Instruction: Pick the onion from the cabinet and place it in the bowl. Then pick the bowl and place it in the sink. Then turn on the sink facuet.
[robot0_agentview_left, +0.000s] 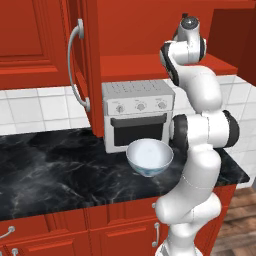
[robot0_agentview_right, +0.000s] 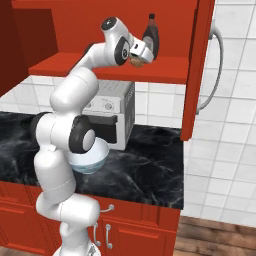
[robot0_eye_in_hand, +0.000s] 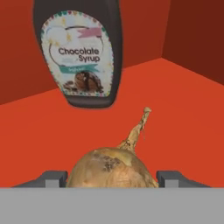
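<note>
The onion (robot0_eye_in_hand: 113, 168), a golden-brown bulb with a thin stem tail, lies on the red shelf (robot0_agentview_right: 100, 67) of the cabinet (robot0_agentview_right: 197, 70). My gripper (robot0_eye_in_hand: 112, 177) reaches into the cabinet and straddles the bulb, its fingertips (robot0_eye_in_hand: 54, 177) pressed against both sides. In the right base view the gripper (robot0_agentview_right: 137, 59) sits at shelf height with the onion (robot0_agentview_right: 136, 62) under it. The white bowl (robot0_agentview_left: 149, 156) stands upright on the black counter below, beside my arm, and shows again as the bowl (robot0_agentview_right: 92, 157) partly behind the arm.
A dark chocolate syrup bottle (robot0_eye_in_hand: 78, 52) stands on the shelf just behind the onion. A white toaster oven (robot0_agentview_left: 137, 115) sits under the shelf. The open cabinet door (robot0_agentview_left: 85, 65) with its curved silver handle juts out to the left.
</note>
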